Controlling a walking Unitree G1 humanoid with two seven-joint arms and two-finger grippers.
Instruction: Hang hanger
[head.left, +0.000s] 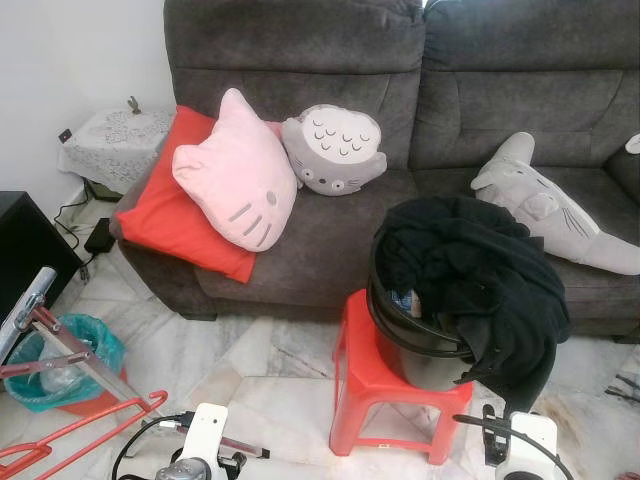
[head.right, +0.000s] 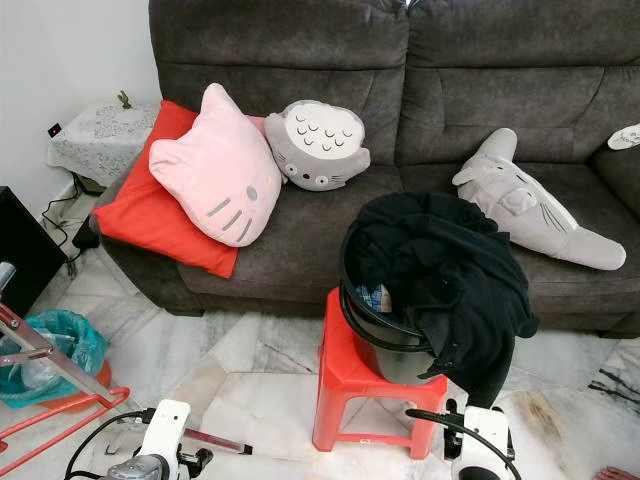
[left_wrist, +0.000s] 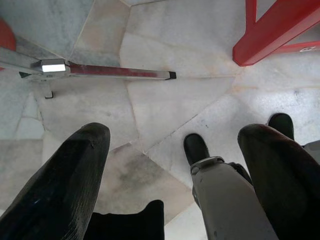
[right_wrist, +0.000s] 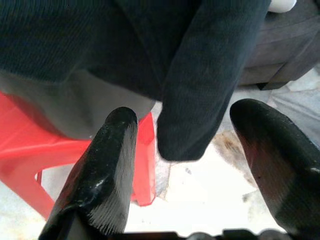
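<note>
**Two tools empty; hanger low to the left**

Left eye view: red hanger (head.left: 95, 422) at the lower left corner of the frame, low over the floor (head.left: 270, 360). I take it for the hanger; the part near the frame edge is cut off. Long axis runs from the left edge across and slightly away from the robot, hooked end toward the middle. Silver rack bars (head.left: 60, 345) just above it. Left arm (head.left: 205, 440) sits just beside the hooked end. Right arm (head.left: 520, 440) is well apart from it, in front of the stool (head.left: 390, 385). The stool carries a bucket (head.left: 420, 350) draped in black cloth (head.left: 480, 270). Sofa (head.left: 400, 130) behind.

Right eye view: same layout. The hanger is lower left again, and the stool stands between it and the right arm.

Left wrist view: left tool (left_wrist: 175, 135) points down at the floor, fingers (left_wrist: 75, 170) spread wide, nothing held. A silver and dark red bar (left_wrist: 115, 71) lies on the tiles ahead. A red stool leg (left_wrist: 270, 35) is at one corner.

Right wrist view: right tool (right_wrist: 187, 112) has its fingers apart and holds nothing. A black sleeve hangs just ahead of the gap, not gripped.

Judgement: the left arm is clearly nearer. The hanger lies to the left tool's outer side. A grasp would want the fingers set across that long axis.
</note>
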